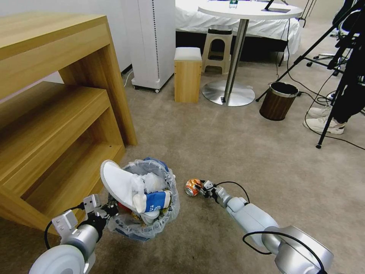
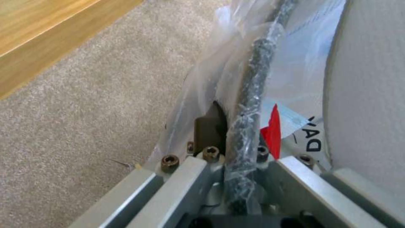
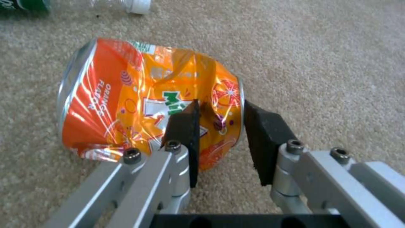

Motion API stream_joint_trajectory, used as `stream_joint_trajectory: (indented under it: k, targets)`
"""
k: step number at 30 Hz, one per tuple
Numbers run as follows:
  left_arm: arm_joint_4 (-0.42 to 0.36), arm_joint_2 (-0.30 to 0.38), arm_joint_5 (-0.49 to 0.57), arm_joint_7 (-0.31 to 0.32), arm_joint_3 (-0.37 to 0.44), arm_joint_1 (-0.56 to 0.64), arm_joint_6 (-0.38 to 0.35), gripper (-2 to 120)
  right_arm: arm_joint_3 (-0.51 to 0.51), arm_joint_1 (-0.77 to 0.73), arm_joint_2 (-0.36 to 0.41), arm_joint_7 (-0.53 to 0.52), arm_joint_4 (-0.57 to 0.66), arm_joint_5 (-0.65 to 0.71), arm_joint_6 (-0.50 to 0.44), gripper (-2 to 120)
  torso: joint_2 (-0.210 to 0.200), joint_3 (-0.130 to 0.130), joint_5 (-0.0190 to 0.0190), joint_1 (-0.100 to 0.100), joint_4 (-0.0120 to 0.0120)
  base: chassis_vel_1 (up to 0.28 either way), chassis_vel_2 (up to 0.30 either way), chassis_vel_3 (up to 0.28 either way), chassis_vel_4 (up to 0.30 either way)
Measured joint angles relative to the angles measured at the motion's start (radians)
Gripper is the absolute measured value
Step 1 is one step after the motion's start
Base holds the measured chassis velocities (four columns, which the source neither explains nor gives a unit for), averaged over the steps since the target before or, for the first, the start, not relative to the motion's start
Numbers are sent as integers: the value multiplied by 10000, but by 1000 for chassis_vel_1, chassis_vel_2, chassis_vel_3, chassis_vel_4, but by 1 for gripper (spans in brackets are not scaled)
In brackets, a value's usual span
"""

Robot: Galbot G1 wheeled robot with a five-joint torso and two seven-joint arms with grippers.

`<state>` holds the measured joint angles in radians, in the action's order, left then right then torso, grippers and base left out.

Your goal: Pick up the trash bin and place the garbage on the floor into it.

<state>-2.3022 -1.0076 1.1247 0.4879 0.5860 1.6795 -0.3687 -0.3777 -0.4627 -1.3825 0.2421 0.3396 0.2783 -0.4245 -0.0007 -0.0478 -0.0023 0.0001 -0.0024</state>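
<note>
Crushed orange can [image 3: 147, 104] lies sideways between right gripper [image 3: 219, 139] pads.

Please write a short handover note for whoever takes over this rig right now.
Left gripper: shut on the trash bin rim, holding it beside the wooden shelf unit.
Right gripper: fingers pinching one end of the crushed orange can, which lies on the beige carpet.
Done: bin is gripped and already holds a white slipper, a blue-white cup and other litter.
Left: lift the can into the bin; a clear bottle lies beyond it.
</note>
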Motion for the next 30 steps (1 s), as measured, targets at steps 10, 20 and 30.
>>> stream_joint_trajectory:
  k: [10,20,30]
  targets:
    - [55,-56,-54,1,1,0,43,0,-30,-92,21,-11,50,-80,-128,25,0,0,2,0,1,0,0,0,0]
    - [207,-59,-61,-1,10,-55,79,0,-187,-173,191,105,258,49,-327,10,-1,-1,4,0,3,0,0,0,0]
    - [357,-125,-158,-8,-33,-67,82,0,-367,-495,703,264,1191,875,-611,10,-1,-3,5,0,4,0,0,0,0]
